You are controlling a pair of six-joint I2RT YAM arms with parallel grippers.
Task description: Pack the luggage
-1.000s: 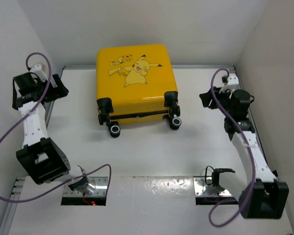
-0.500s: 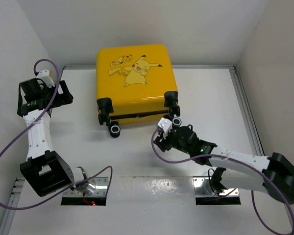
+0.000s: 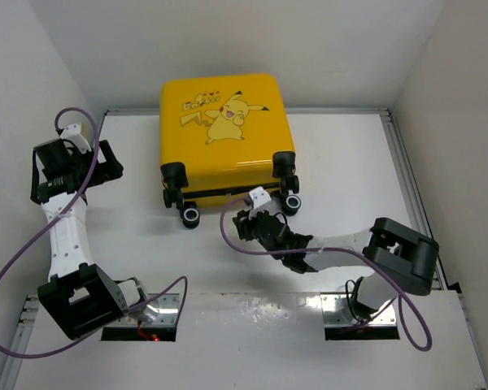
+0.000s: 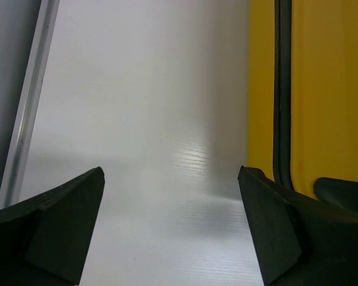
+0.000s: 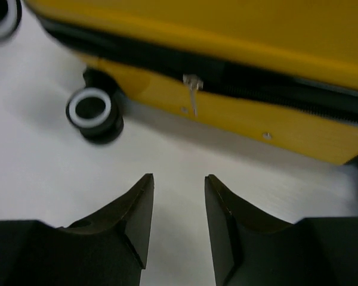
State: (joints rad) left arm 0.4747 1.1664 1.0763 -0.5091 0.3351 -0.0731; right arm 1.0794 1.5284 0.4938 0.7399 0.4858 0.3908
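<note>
Right tool (image 5: 178, 182) stood low over the table (image 3: 350, 162), just in front of the wheel side of the luggage (image 3: 224, 138). Its jaws were parted by a narrow gap only, with nothing between them, and they touched nothing. Left tool (image 4: 171, 179) was spread wide and also held nothing. It hung near the left side wall of the luggage and was apart from it.

The luggage lay flat on the far middle of the table, print side up and wheels toward the arms. It looked closed, and the dark zipper band (image 5: 256, 77) ran unbroken along the side that showed.

I judged that the step in hand was the opening of the luggage, since nothing can be packed while it is shut. In the right wrist view, the small metal zipper pull (image 5: 193, 89) hung from the band, ahead of the jaws and a little to the right of one wheel (image 5: 92, 113).

The next move, as I saw it, called for bringing the right tool forward and up to this pull. The jaws would then need to close on such a thin, loose tab with care, because it could easily slip aside.
</note>
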